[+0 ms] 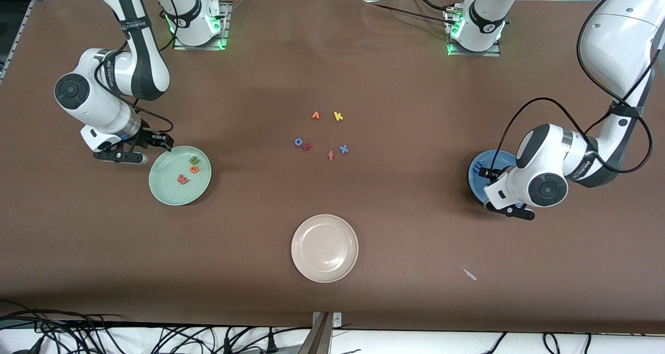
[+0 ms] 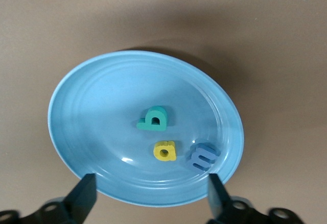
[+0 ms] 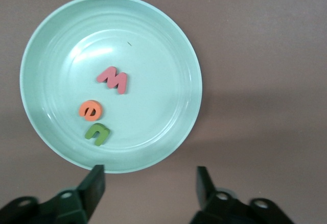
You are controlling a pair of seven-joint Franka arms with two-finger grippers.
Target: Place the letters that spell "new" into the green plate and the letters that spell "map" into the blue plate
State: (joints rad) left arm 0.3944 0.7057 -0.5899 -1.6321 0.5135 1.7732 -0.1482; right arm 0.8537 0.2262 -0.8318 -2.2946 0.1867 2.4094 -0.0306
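Green plate [image 3: 168, 40] holding n, e, w, blue plate [image 2: 92, 96] holding m, a, p, both end effectors released

From the front, the left arm's wrist covers most of the blue plate [image 1: 477, 168], hiding two of its letters and the left gripper's fingers. The right gripper [image 1: 156, 145] shows there plainly, fingers open. Both wrist views cut the fingers [image 2: 84, 197] [image 3: 93, 184] off at the picture's edge. One reddish letter [image 1: 307, 147] beside the blue o [image 1: 298, 142] is too small to read.
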